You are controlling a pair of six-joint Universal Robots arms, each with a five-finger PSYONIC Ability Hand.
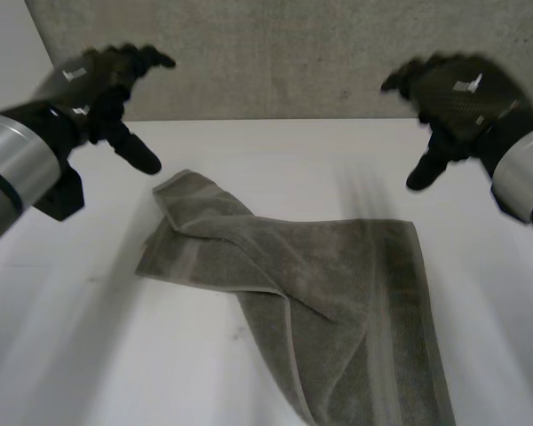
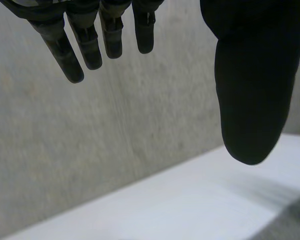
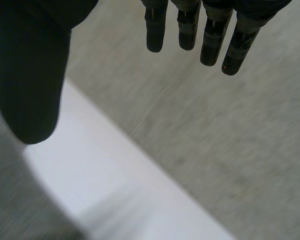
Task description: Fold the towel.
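Grey towel (image 1: pixel 338 302) crumpled, partly folded on white table (image 1: pixel 89 355). Left hand (image 1: pixel 107 80) and right hand (image 1: pixel 457 98) raised, fingers relaxed, empty. Advice: pinch far corners, spread flat first.

A white surface (image 1: pixel 62 355) runs back to a grey wall (image 1: pixel 266 53) and meets it along a straight line. The wall is mottled like bare concrete or plaster, with faint blotches and a few small dark specks. At the wall's left end a paler, whitish panel (image 1: pixel 9 35) adjoins it along a slanting edge. The surface is plain and matte. The light is soft and even. The wrist views show the same grey wall rising behind the white surface.
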